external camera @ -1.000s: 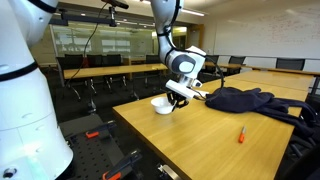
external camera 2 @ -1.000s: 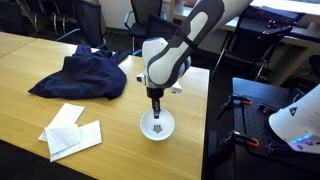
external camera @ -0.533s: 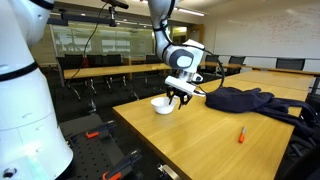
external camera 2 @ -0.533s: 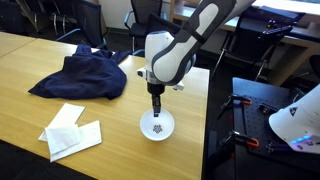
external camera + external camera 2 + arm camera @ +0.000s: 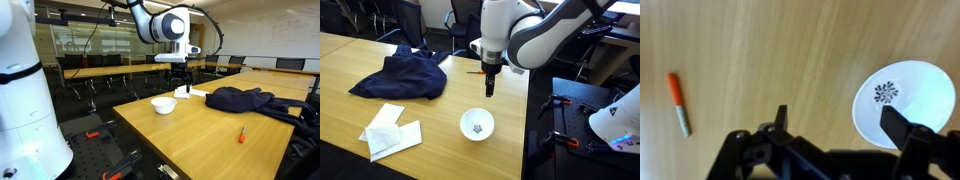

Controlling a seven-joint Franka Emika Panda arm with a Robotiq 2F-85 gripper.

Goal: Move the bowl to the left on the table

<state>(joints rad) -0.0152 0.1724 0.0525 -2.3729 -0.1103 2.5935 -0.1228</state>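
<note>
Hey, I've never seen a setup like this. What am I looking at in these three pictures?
It is a robot arm at a wooden table. Two pictures come from cameras standing in the room. The third comes from a camera on the arm's wrist, looking down past its two fingers. The fingers are open and hold nothing, hanging above the table. On the table lie a white bowl, a dark garment, some white sheets of paper or cloth, and an orange marker.
</note>
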